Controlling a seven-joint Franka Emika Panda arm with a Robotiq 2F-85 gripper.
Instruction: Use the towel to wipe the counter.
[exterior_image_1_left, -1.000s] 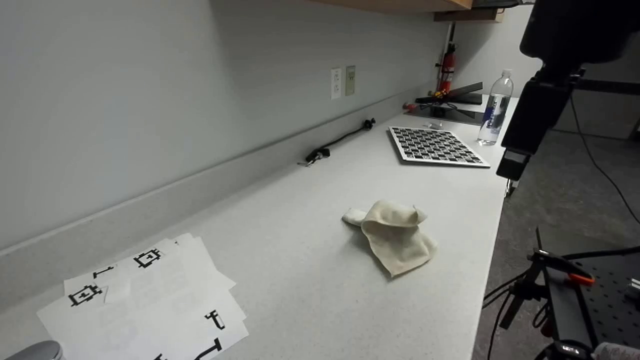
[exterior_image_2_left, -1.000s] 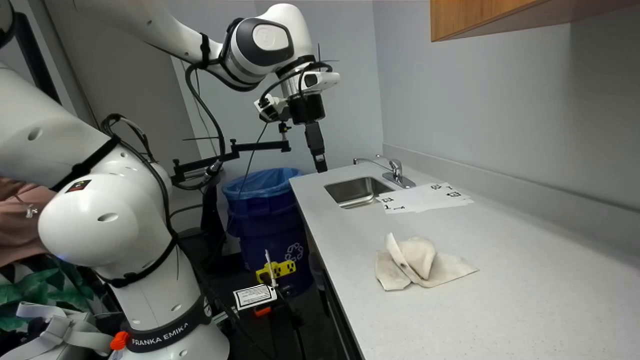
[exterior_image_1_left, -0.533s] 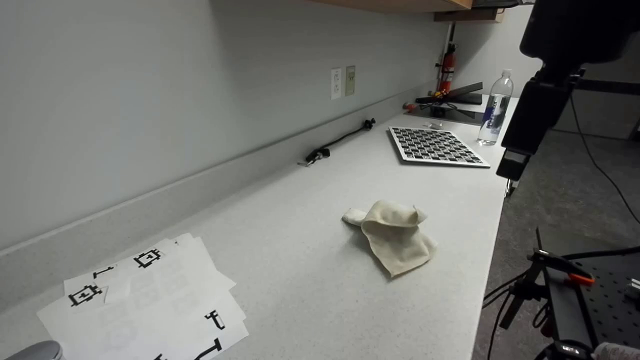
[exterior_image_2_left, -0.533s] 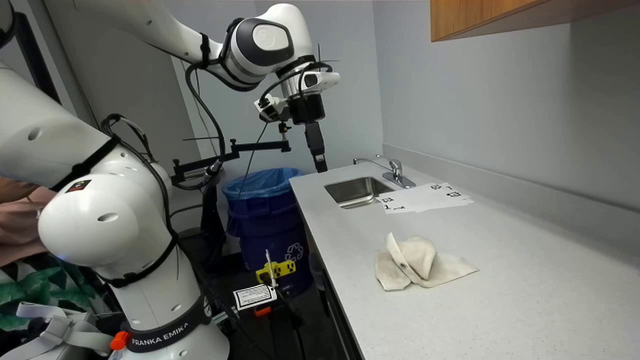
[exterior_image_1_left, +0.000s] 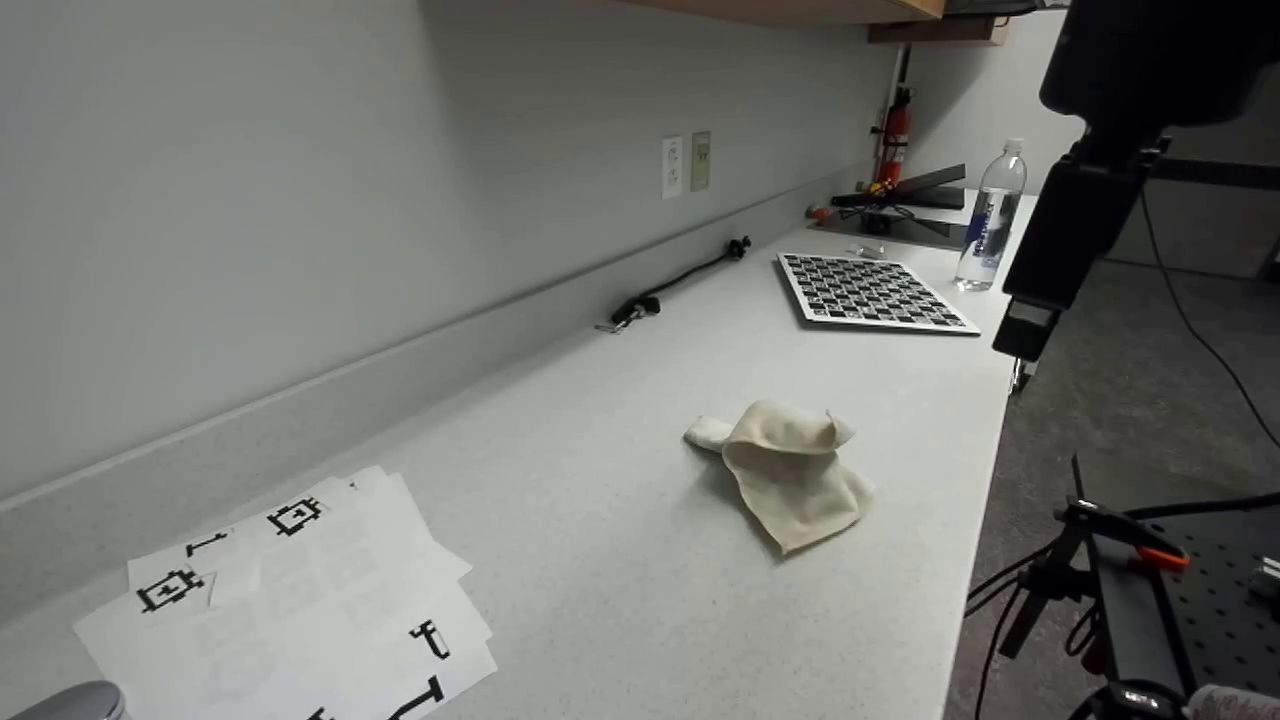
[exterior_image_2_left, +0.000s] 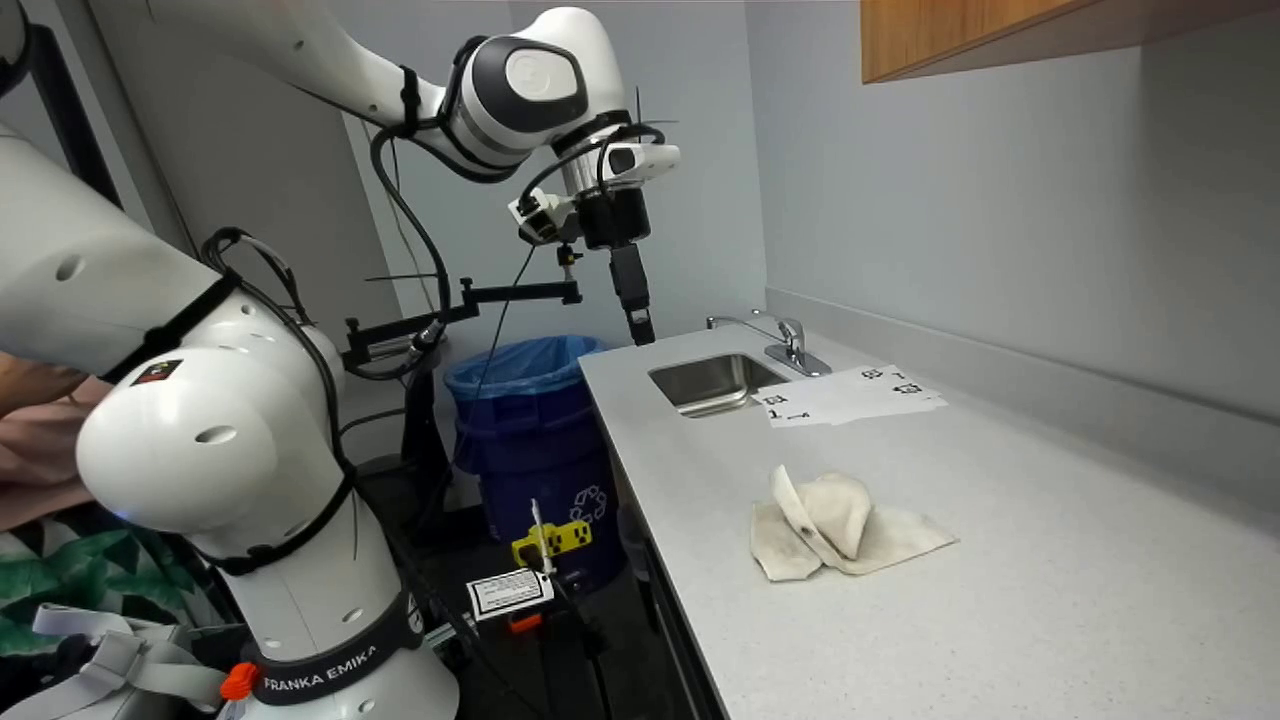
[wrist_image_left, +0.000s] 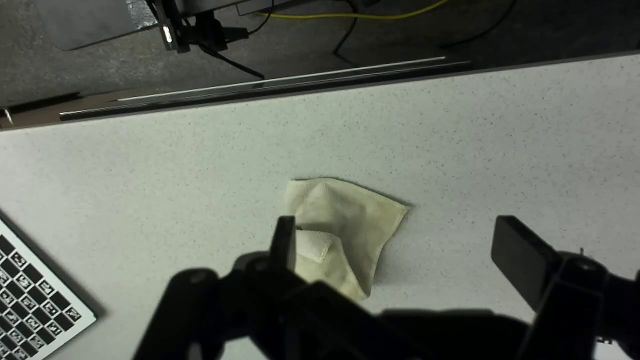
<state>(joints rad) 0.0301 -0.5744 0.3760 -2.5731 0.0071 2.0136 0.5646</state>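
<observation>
A crumpled cream towel (exterior_image_1_left: 803, 490) lies folded over itself on the light speckled counter (exterior_image_1_left: 600, 590). The towel also shows in an exterior view (exterior_image_2_left: 835, 525) and in the wrist view (wrist_image_left: 352, 215), where the left finger and the gripper body hide part of it. My black gripper (exterior_image_2_left: 640, 328) is held in the air above the counter, apart from the towel. In the wrist view the gripper (wrist_image_left: 395, 240) is open, its fingers wide apart with nothing between them. The towel appears below, nearer the left finger.
Marked paper sheets (exterior_image_1_left: 300, 600) lie near a sink (exterior_image_2_left: 690, 405) with a faucet (exterior_image_2_left: 790, 348). A checkered board (exterior_image_1_left: 870, 292), a bottle (exterior_image_1_left: 990, 220) and a black cable (exterior_image_1_left: 690, 272) are at the other end. A wall cabinet (exterior_image_2_left: 960, 40) hangs above.
The arm, gripper and towel have not visibly moved. Only the person at the left edge of an exterior view has shifted slightly.
</observation>
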